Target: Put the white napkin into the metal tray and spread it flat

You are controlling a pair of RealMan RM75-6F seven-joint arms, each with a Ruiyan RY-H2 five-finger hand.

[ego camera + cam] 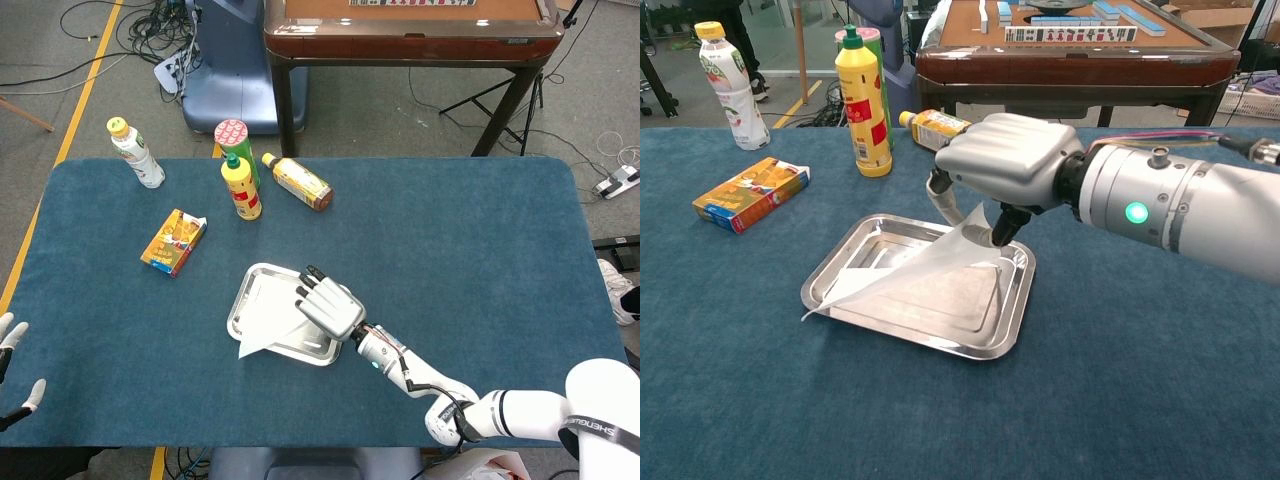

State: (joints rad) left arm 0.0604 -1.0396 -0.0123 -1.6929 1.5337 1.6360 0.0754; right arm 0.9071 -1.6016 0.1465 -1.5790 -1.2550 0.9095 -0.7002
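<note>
The right hand (1005,175) is hovering over the tray (1011,330), pinching 1 raised corner of the napkin (925,283) between thumb and fingers; the napkin is sloping down from that corner and lying across the tray floor; its near-left corner is overhanging the tray rim onto the blue surface (1120,400). The left hand (12,362) is hovering above the surface's left edge, fingers apart, grasping nothing. 1 yellow bottle (862,100) is standing upright behind the tray; 1 brown bottle (296,181) is lying on its side just beside it; 1 white bottle (730,85) is standing at the far left; 1 orange box (750,193) is lying left of the tray, well apart from it.
</note>
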